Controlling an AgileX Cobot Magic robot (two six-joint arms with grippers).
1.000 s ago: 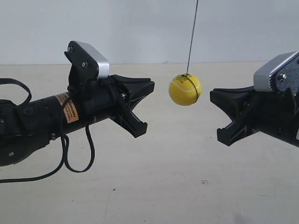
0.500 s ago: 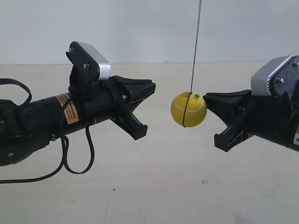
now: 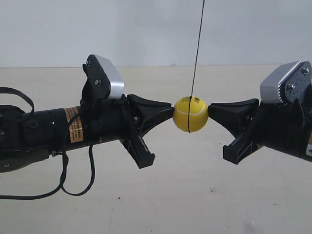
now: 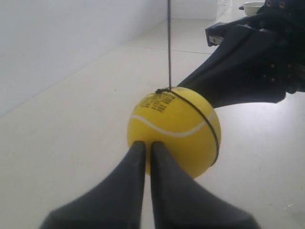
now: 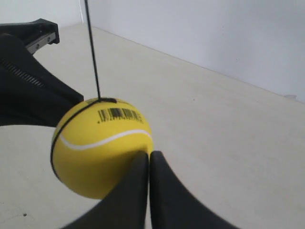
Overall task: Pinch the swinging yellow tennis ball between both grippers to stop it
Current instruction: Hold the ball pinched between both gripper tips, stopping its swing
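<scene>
**Desk:** Where is the ball against your grippers?

**Operator:** I see the yellow tennis ball (image 3: pixel 190 114) hanging on its black string (image 3: pixel 197 48) above the bench (image 3: pixel 195 200). It is caught between two tips. The arm at the exterior view's left (image 3: pixel 48 131) touches one side and the arm at the exterior view's right (image 3: pixel 285 129) touches the opposite side.

**Desk:** And the jaws?

**Operator:** My left wrist view shows the left gripper (image 4: pixel 148 146) with jaws drawn together, only a thin slit between them, and tips pressed on the ball near its white seam (image 4: pixel 167 132). The right gripper (image 5: pixel 148 155) is the same: jaws closed on each other, tips against the ball. Only the right wrist view gives me the barcode print (image 5: pixel 119 115) clearly. Every view shows at least part of both arms.

**Desk:** Their pose?

**Operator:** Both lie nearly level, pointing at each other. A black cable (image 3: pixel 73 185) loops under the left-hand one.
</scene>
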